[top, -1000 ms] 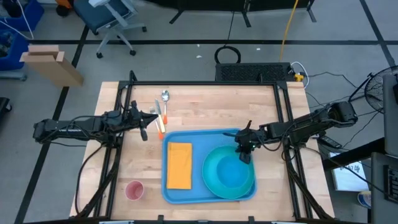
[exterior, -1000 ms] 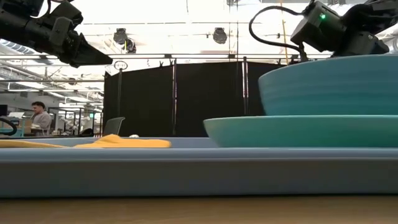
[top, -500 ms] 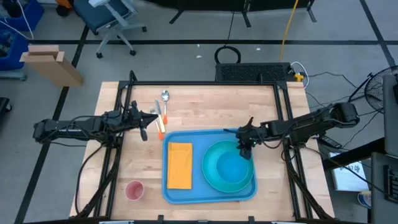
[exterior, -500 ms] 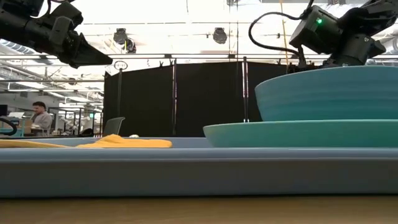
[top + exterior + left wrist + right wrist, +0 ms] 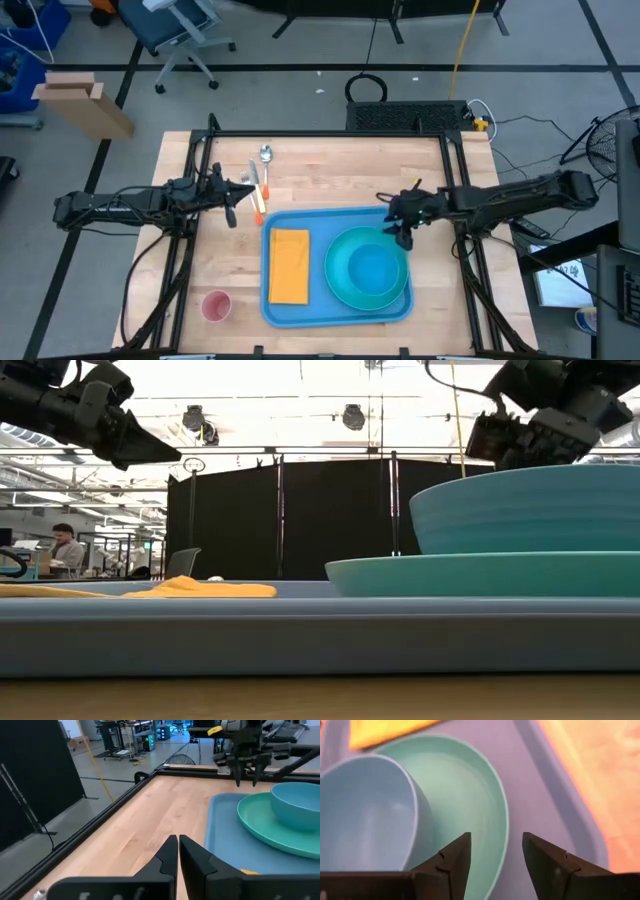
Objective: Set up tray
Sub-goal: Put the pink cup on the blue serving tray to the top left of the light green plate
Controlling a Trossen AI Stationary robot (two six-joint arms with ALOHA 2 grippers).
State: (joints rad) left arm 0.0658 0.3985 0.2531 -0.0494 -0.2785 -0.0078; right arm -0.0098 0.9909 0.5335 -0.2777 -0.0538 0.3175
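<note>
The blue tray lies on the wooden table, near its front edge. On it a yellow napkin lies flat at the left. At the right a teal plate carries a light blue bowl standing upright. My right gripper hangs open above the plate's far right rim, touching nothing; the low view shows it above the bowl. My left gripper is shut and held above the table left of the tray, with nothing in it.
A spoon and two orange-handled utensils lie on the table beyond the tray's far left corner. A pink cup stands near the front left. Bare wood shows between the tray and the far edge.
My right gripper has opened and let go of the bowl's far rim, then gone up and slightly toward the table's far edge. The bowl has sunk a little and now rests on the plate.
</note>
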